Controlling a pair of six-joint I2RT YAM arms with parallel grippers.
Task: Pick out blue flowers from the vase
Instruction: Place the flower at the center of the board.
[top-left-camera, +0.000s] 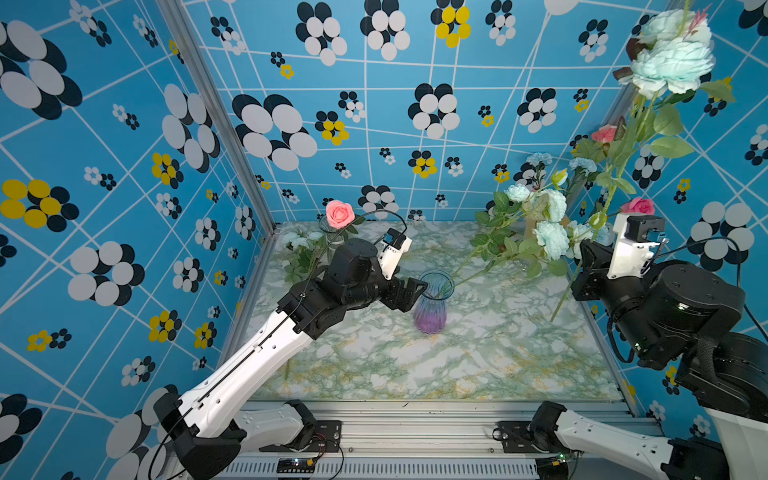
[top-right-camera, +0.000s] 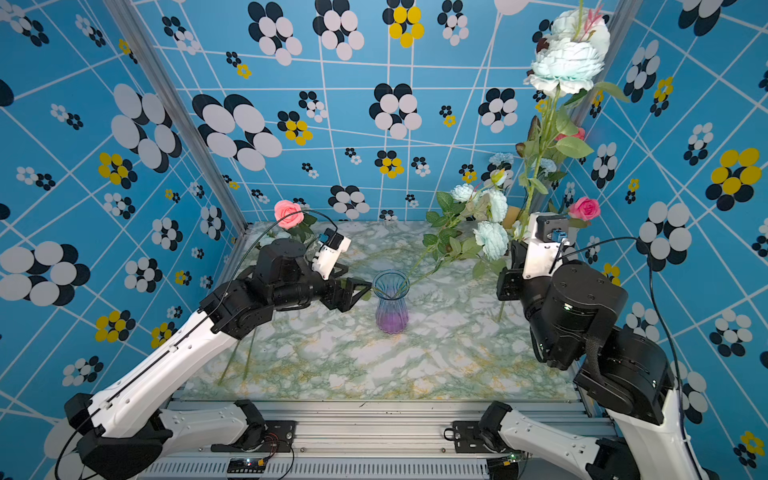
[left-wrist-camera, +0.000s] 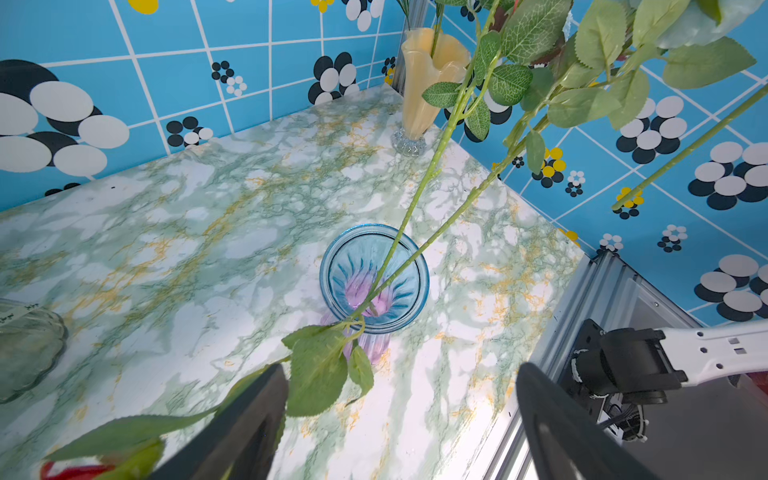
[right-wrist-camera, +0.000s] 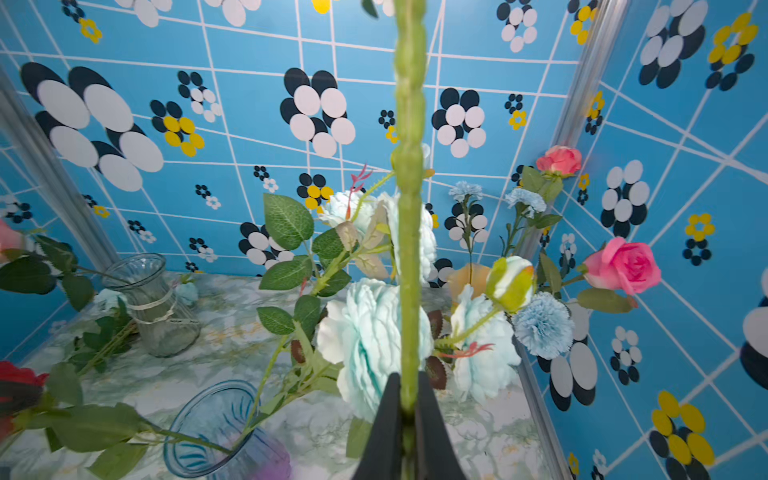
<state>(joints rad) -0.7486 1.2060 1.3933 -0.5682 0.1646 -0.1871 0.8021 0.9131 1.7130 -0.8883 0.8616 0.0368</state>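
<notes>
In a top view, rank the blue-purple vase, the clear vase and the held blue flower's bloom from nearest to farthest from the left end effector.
1. blue-purple vase, right beside the left end effector.
2. clear vase, back left corner.
3. held blue flower, high on the right.

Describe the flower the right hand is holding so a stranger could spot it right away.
Look to the back right corner post. The right hand grips a long stem there, topped by a big pale blue bloom. It is the highest flower, its stem end hanging free.
</notes>
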